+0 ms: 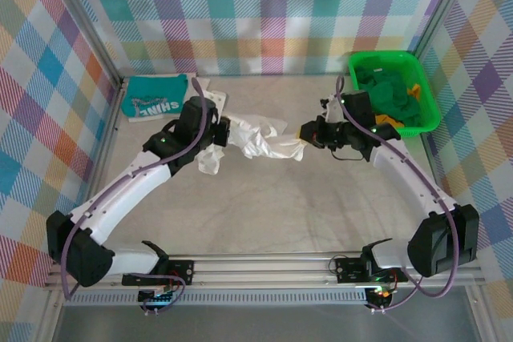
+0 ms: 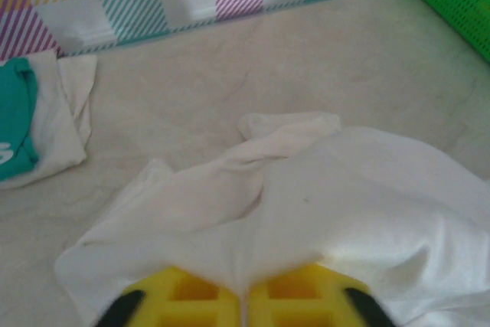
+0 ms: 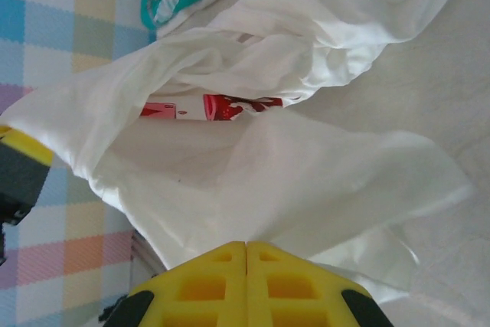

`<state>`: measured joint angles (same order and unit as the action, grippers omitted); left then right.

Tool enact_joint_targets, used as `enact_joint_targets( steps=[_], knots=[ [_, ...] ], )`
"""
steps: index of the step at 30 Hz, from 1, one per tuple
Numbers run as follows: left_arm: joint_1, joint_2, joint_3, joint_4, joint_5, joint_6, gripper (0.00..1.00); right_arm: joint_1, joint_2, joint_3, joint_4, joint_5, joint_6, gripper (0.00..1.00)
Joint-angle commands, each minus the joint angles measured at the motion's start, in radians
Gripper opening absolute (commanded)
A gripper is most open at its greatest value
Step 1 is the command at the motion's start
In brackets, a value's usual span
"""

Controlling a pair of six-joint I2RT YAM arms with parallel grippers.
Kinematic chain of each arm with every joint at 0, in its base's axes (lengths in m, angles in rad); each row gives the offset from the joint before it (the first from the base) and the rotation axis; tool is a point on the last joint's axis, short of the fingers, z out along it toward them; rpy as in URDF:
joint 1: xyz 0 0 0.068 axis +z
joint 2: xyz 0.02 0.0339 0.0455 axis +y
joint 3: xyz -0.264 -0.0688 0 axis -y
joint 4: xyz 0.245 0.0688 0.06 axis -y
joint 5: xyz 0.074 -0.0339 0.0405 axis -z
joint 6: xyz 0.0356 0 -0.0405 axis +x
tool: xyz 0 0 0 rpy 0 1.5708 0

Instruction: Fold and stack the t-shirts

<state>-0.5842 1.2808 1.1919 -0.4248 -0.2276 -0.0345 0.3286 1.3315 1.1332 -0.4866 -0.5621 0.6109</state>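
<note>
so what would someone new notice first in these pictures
The crumpled white cloth t-shirt with a red print is strung mid-table between the left pincer and the right pincer, both shut on it. A folded teal t-shirt with white lettering lies at the far left, and a green plastic basket of green clothes sits at the far right.

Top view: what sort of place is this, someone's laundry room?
More likely a robot test cell: two arms bolted to a metal rail, checked walls boxing in the table, with a white t-shirt and green basket as props.
</note>
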Motion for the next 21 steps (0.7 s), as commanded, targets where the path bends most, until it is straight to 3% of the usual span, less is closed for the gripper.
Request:
enact_joint_targets(
  steps=[1, 4, 7, 11, 14, 17, 19, 21],
  knots=[
    [0.015, -0.043, -0.079, -0.091, -0.035, -0.037, 0.27, 0.058, 0.007, -0.052, -0.023, -0.110, -0.061, 0.00],
    [0.015, -0.108, -0.145, -0.106, -0.013, -0.083, 0.39, 0.114, 0.010, -0.106, -0.003, -0.186, -0.060, 0.00],
    [0.014, -0.173, -0.202, -0.089, 0.101, -0.125, 0.41, 0.162, 0.033, -0.150, 0.045, -0.252, -0.013, 0.00],
    [-0.010, -0.228, -0.299, 0.007, 0.281, -0.217, 0.40, 0.171, 0.045, -0.225, 0.188, -0.239, 0.137, 0.00],
    [-0.095, -0.242, -0.407, 0.207, 0.361, -0.288, 0.38, 0.179, 0.054, -0.228, 0.259, -0.227, 0.204, 0.00],
    [-0.226, -0.197, -0.461, 0.383, 0.356, -0.285, 0.41, 0.182, 0.038, -0.222, 0.290, -0.178, 0.251, 0.00],
    [-0.311, -0.125, -0.454, 0.458, 0.347, -0.241, 0.54, 0.182, 0.021, -0.219, 0.323, -0.160, 0.278, 0.00],
    [-0.357, -0.041, -0.425, 0.491, 0.350, -0.218, 0.60, 0.183, 0.006, -0.220, 0.350, -0.148, 0.303, 0.00]
  ],
)
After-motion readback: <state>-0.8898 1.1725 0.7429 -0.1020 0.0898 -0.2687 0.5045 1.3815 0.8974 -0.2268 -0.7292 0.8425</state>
